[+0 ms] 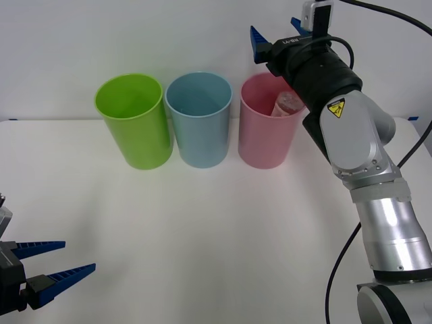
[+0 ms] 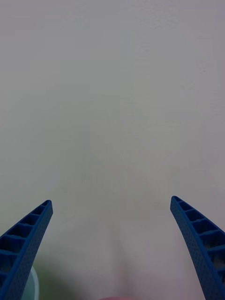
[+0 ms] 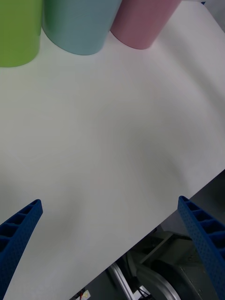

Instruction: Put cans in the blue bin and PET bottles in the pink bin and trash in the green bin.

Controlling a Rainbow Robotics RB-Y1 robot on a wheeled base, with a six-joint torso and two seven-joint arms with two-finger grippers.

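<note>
Left pincer [image 1: 57,262] idles spread at the worktop's [image 1: 202,229] near edge; right pincer [image 1: 277,37], spread above the pink bin [image 1: 266,138], leaves the bottle [image 1: 287,104] inside.

Three bins: one green bin [image 1: 132,121], one blue bin [image 1: 198,120], one pink bin [image 1: 264,135]. One PET bottle [image 1: 287,104] inside the pink.
</note>
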